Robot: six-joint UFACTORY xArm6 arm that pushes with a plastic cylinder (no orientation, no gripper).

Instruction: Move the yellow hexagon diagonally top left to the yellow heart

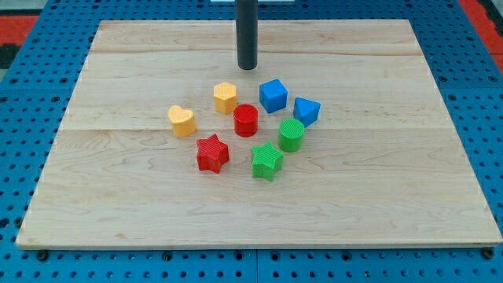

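The yellow hexagon [225, 97] sits near the board's middle. The yellow heart [181, 121] lies to its lower left, a small gap apart. My tip [247, 67] is on the board just above and to the right of the yellow hexagon, not touching it. The dark rod rises from there out of the view's top.
A red cylinder [246, 120] sits right below the hexagon. A blue cube [273, 96] and a blue triangular block [306, 112] are to the right. A green cylinder [291, 134], a green star [267, 162] and a red star [212, 153] lie lower. The wooden board [118, 204] rests on a blue pegboard.
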